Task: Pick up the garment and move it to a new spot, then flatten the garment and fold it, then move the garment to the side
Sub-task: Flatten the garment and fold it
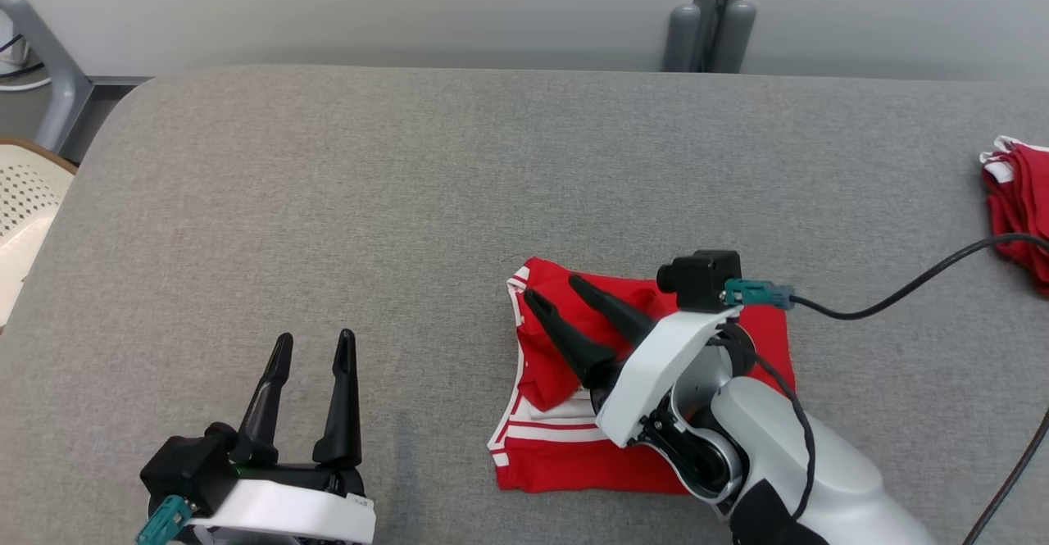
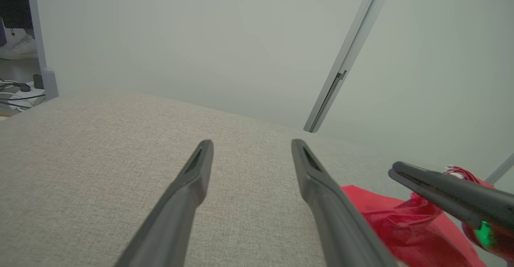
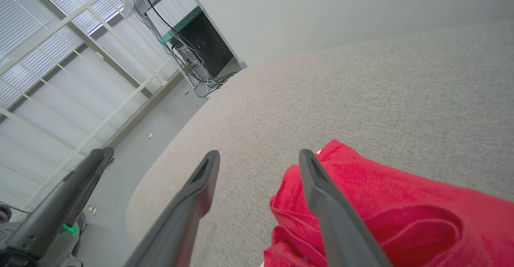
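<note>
Where you look down in the head view, the pad (image 1: 328, 201) is grey woven fabric w/ a rounded left corner, spanning nearly the full width. Behind it are a pale wall (image 1: 410, 4) and two grey posts (image 1: 709, 37) side by side. A cream perforated chair (image 1: 20, 201) sits just off the pad's left edge. The R wrist view gives you slatted windows (image 3: 48, 58), grey floor and a black cabinet (image 3: 202, 42) w/ a tangle of wires beside it

Count:
- one garment (image 1: 574, 455), red w/ white stripes, folded to a rough square, lying on the pad near the robot, right of centre
- one pile (image 1: 1016, 209) of red cloth at the far right edge, well apart from it
- one black cable (image 1: 901, 287) off the R wrist
- two grippers

R gripper (image 1: 551, 288) hangs over the garment's left part, jaws spread wide, nothing between them. L gripper (image 1: 315, 336) is low left over bare pad, jaws just as wide, holding nothing
</note>
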### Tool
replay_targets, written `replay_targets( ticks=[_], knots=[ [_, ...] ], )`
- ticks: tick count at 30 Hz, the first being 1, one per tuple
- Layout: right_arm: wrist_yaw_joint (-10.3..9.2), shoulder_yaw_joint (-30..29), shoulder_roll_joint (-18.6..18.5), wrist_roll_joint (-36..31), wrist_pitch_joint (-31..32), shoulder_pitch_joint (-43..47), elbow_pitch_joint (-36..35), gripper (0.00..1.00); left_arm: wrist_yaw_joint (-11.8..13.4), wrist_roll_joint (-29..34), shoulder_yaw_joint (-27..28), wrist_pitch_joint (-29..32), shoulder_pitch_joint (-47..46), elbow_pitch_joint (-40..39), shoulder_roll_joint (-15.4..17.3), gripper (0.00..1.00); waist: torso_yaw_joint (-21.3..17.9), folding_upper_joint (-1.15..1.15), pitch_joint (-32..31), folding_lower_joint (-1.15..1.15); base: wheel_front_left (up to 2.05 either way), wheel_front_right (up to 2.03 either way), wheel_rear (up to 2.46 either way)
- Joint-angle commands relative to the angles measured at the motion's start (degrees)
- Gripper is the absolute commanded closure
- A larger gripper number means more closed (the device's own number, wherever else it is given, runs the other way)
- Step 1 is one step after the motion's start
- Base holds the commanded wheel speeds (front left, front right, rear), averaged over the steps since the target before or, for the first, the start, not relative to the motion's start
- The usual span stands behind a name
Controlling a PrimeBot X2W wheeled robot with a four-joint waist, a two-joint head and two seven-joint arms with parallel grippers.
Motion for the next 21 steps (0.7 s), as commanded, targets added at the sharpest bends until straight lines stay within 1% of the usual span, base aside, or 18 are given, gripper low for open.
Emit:
replay_targets(
  ticks=[1, 4, 7, 10, 15, 16, 17, 18, 21],
  knots=[
    [0.02, 0.02, -0.29, 0.56, -1.04, -0.88, -0.53, 0.00, 0.02, 0.12, 0.23, -0.09, -0.59, -0.23, 0.17, 0.00, -0.40, 0.00, 0.07, 0.00, 0.00, 0.00, 0.00],
    [0.02, -0.55, -0.30, 0.78, -3.02, -1.80, -1.92, 0.00, 0.00, 0.32, 0.23, -0.08, -0.46, -0.34, 0.18, 0.00, -1.25, 0.00, 0.13, 0.00, 0.00, 0.00, 0.00],
    [0.02, -2.31, -0.28, -0.11, -4.83, -2.42, -3.26, 0.00, -0.15, 0.57, 0.29, -0.09, -0.44, -0.39, 0.18, 0.00, -2.11, 0.00, 0.15, 0.00, 0.00, 0.00, 0.00],
    [0.02, -5.55, -0.43, -3.15, -6.96, -2.62, -4.14, 0.00, -0.25, 0.68, 0.18, -0.09, -0.34, -0.49, 0.17, 0.00, -2.82, 0.00, 0.13, 0.00, 0.00, 0.00, 0.00],
    [0.02, -12.22, -2.80, -9.43, -9.28, 0.32, -5.33, 0.00, -0.36, 0.98, -0.18, -0.09, 0.20, -0.47, 0.18, 0.00, -3.58, 0.00, -0.14, 0.00, 0.00, 0.00, 0.00],
    [0.02, -13.55, -3.12, -10.50, -9.36, 1.14, -5.60, 0.11, -0.33, 1.03, -0.25, -0.09, 0.35, -0.47, 0.19, 0.00, -3.69, 0.00, -0.22, 0.00, 0.00, 0.00, 0.00],
    [0.02, -14.73, -3.58, -11.61, -9.33, 1.91, -5.81, 0.27, -0.29, 1.08, -0.34, -0.09, 0.48, -0.50, 0.19, 0.00, -3.77, 0.00, -0.32, 0.00, 0.00, 0.00, 0.00],
    [0.02, -16.01, -4.04, -12.62, -9.32, 2.82, -6.13, 0.50, -0.28, 1.07, -0.43, -0.09, 0.54, -0.50, 0.19, 0.00, -3.82, 0.00, -0.42, 0.00, 0.00, 0.00, 0.00],
    [0.02, -19.21, -5.27, -15.52, -8.81, 6.19, -6.91, 0.77, -0.26, 1.21, -0.54, -0.09, 0.72, -0.65, 0.18, 0.00, -3.95, 0.00, -0.53, 0.00, 0.00, 0.00, 0.00]
  ],
)
